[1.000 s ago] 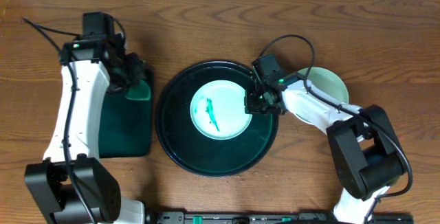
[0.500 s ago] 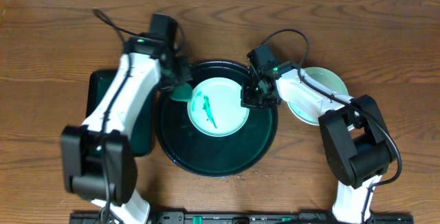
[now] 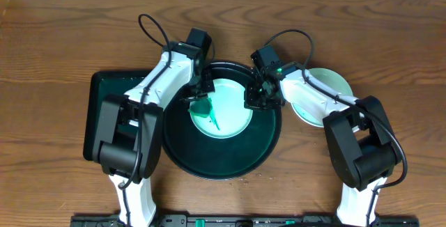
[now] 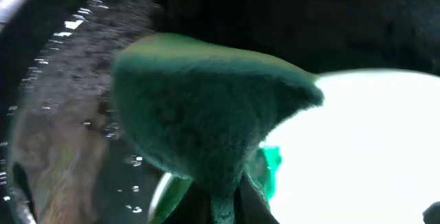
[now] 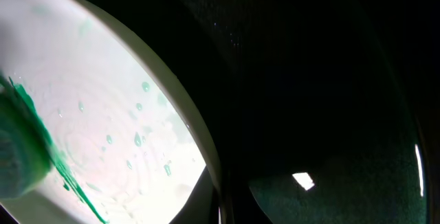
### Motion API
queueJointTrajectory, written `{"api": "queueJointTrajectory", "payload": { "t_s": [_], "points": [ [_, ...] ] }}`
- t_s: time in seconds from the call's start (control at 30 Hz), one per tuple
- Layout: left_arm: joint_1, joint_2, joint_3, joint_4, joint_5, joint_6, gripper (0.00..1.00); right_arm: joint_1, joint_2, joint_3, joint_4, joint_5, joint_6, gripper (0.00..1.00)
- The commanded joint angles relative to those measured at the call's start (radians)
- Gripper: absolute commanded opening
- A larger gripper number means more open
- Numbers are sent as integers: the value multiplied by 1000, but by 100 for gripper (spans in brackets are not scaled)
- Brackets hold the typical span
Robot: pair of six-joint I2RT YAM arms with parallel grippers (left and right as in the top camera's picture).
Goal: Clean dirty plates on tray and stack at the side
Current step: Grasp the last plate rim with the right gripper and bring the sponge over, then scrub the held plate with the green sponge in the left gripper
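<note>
A pale mint plate [image 3: 233, 115] with a green smear [image 3: 211, 119] lies in the large black round tray [image 3: 209, 161]. My left gripper [image 3: 201, 100] is shut on a green sponge [image 3: 203, 107] and presses it on the plate's left part. In the left wrist view the sponge [image 4: 206, 114] fills the middle, held in the fingers [image 4: 223, 207], over the plate [image 4: 371, 148]. My right gripper [image 3: 253, 100] is shut on the plate's right rim. It shows in the right wrist view [image 5: 223, 196] beside the plate [image 5: 103, 114]. A second mint plate [image 3: 336, 88] lies on the table at the right.
A dark green rectangular tray [image 3: 111, 122] lies left of the round tray, partly under my left arm. The right arm crosses over the second plate. Water drops sit on the plate [image 5: 137, 140] and on the tray floor [image 4: 103, 124]. The brown table [image 3: 390, 60] surrounds everything.
My left gripper has carried the sponge from the rectangular tray rightward onto the plate's left part. The right gripper has stayed at the plate's right rim.
</note>
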Motion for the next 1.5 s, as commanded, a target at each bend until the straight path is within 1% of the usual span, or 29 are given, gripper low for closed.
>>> {"api": "queueJointTrajectory", "payload": {
  "t_s": [0.0, 0.07, 0.3, 0.4, 0.53, 0.57, 0.63, 0.77, 0.83, 0.93, 1.07, 1.13, 1.17, 1.2, 1.23, 1.3, 1.37, 1.4, 1.43, 1.47],
  "points": [
    [-87, 74, -20, -3, 250, 108, 7, 2, 45, 4, 5, 22, 5, 1],
    [-118, 74, -20, -17, 299, 163, 7, 2, 45, 4, 5, 22, 5, 1],
    [-182, 74, -20, -43, 314, 253, 7, 2, 45, 4, 4, 22, 1, 1],
    [-180, 73, -20, -44, 405, 381, 7, 2, 45, 4, 4, 22, 1, 1],
    [-158, 70, -19, -43, 378, 393, 7, 2, 45, 4, 4, 22, 1, 1],
    [-148, 70, -19, -42, 354, 391, 7, 2, 45, 4, 4, 22, 1, 1],
    [-125, 70, -17, -44, 235, 315, 7, 2, 45, 4, 4, 22, 1, 1],
    [-67, 70, -17, -76, -150, 41, 8, 2, 45, 4, 4, 22, 1, 1],
    [-41, 70, -11, -97, -298, -29, 7, 2, 45, 4, 4, 22, 1, 1],
    [-17, 70, 3, -115, -403, -42, 7, 2, 45, 4, 4, 22, 1, 1],
    [-18, 70, 6, -115, -414, -42, 7, 2, 45, 4, 4, 22, 2, 1],
    [-29, 70, 6, -115, -388, -41, 7, 2, 45, 4, 4, 22, 2, 1],
    [-35, 70, 6, -114, -349, -28, 7, 2, 45, 4, 4, 22, 2, 1],
    [-42, 70, 6, -110, -282, 10, 7, 2, 45, 4, 4, 22, 2, 1],
    [-48, 70, 5, -102, -203, 56, 7, 2, 45, 4, 4, 22, 2, 1],
    [-63, 70, 5, -78, 34, 190, 7, 2, 45, 4, 4, 22, 1, 1],
    [-75, 70, 5, -54, 251, 296, 7, 2, 45, 4, 4, 22, 2, 1],
    [-92, 70, 5, -19, 428, 378, 7, 2, 45, 4, 4, 22, 2, 1],
    [-100, 70, 5, 5, 471, 394, 7, 2, 45, 4, 5, 22, 2, 1],
    [-106, 70, 5, 26, 478, 394, 7, 2, 45, 4, 5, 22, 2, 1]
  ]
}}
